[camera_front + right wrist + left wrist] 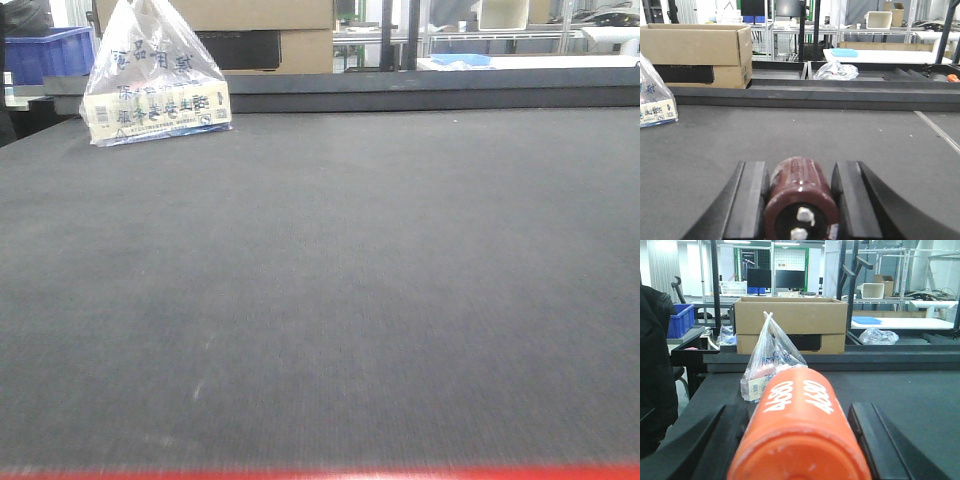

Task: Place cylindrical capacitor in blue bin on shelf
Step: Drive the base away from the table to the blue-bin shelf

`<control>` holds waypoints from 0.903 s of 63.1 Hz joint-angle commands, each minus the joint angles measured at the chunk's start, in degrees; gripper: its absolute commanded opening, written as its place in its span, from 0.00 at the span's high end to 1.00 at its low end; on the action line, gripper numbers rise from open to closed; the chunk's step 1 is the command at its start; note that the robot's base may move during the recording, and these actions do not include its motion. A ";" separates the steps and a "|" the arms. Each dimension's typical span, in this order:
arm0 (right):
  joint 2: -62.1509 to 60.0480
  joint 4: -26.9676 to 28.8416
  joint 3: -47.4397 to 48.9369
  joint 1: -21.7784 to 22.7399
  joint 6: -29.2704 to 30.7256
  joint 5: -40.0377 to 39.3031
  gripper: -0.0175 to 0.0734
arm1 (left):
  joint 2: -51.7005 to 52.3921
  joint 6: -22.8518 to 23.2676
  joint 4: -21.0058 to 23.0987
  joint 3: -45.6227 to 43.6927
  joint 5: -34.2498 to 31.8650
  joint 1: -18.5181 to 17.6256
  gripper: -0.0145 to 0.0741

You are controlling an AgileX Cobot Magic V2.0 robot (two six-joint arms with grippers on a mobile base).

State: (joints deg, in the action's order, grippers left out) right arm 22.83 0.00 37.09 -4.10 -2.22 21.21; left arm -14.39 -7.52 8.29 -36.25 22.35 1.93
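In the right wrist view, a dark red cylindrical capacitor (799,192) with two pale screw terminals on its near end lies between the black fingers (751,200). My right gripper (799,167) is shut on it, low over the grey mat. In the left wrist view, my left gripper (792,412) is shut on an orange cylinder (797,435) printed 4680. A blue bin (680,320) stands far off at the left, also seen as the blue bin (50,52) in the front view. I cannot pick out the shelf among the distant metal frames. Neither gripper shows in the front view.
A knotted plastic bag (155,85) of packets sits on the grey table top (330,280) at the back left. A cardboard box (790,325) stands behind it past a raised dark ledge (810,95). A crumpled clear bag (836,71) lies beyond the ledge.
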 commanded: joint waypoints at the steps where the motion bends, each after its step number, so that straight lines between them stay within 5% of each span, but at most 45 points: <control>1: -0.33 -0.77 0.14 -0.10 0.19 -1.94 0.99 | 0.39 -0.20 0.42 -0.04 -1.30 0.17 0.96; 57: -0.33 -0.77 0.14 -0.10 0.19 -1.94 0.99 | 0.39 -0.20 0.42 -0.04 -1.30 0.17 0.96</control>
State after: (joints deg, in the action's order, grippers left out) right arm 22.71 0.00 37.09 -4.10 -2.22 21.13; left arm -14.35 -7.52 8.38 -36.25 22.35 1.93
